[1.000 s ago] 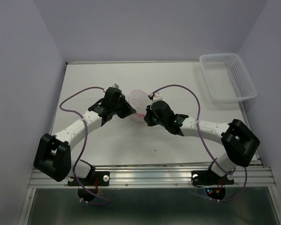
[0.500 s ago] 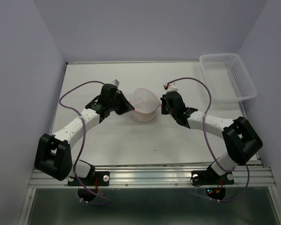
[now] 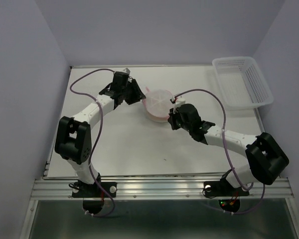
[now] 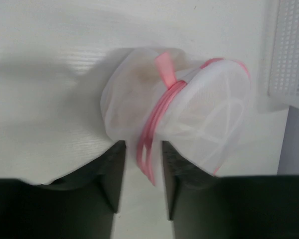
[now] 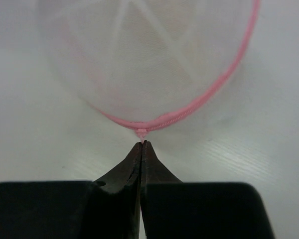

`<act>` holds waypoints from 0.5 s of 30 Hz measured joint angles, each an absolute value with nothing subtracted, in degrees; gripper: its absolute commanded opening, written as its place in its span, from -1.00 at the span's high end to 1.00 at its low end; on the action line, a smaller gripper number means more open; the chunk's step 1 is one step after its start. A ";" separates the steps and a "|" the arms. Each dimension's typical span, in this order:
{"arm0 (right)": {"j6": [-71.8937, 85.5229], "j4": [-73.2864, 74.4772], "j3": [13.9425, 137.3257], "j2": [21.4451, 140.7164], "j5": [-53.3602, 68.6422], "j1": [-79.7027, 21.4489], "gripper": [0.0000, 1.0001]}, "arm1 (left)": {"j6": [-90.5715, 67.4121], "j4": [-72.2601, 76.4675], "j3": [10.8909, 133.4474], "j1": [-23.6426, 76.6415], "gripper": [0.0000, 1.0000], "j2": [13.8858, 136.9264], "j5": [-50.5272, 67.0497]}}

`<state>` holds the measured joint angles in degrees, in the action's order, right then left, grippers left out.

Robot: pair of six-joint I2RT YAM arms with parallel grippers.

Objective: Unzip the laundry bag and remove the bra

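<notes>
The laundry bag (image 3: 158, 102) is a round white mesh pouch with pink zipper edging, lying on the table's far middle. My left gripper (image 3: 138, 95) is at its left side. In the left wrist view my left gripper (image 4: 143, 149) is opening close to the laundry bag (image 4: 189, 109), pink edging seen between the fingers. A faint tan shade, the bra (image 4: 127, 94), shows through the mesh. My right gripper (image 3: 172, 113) is at the bag's near right edge. In the right wrist view my right gripper (image 5: 142, 143) is shut on the pink zipper pull (image 5: 141, 132).
A white lattice basket (image 3: 241, 82) stands at the back right corner and also shows in the left wrist view (image 4: 289, 55). Purple cables loop over both arms. Walls close the left, back and right sides.
The left arm has swung toward the back with the bag, which shifted back and slightly right. The right gripper moved in against the bag's near edge and now pinches the zipper pull.
</notes>
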<state>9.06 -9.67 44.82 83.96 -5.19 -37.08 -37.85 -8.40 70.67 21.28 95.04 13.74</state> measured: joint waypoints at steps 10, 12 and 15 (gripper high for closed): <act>15.55 -9.02 43.35 79.83 -0.16 -46.68 0.99 | -37.45 -7.46 72.05 20.86 -0.98 94.96 13.17; 16.38 -9.10 43.48 80.09 -0.25 -46.98 0.99 | -38.37 -6.72 67.33 20.88 -0.98 90.89 13.37; 16.99 -9.37 43.77 81.03 -0.84 -47.44 0.99 | -40.77 -5.34 58.61 21.10 -0.98 84.05 13.98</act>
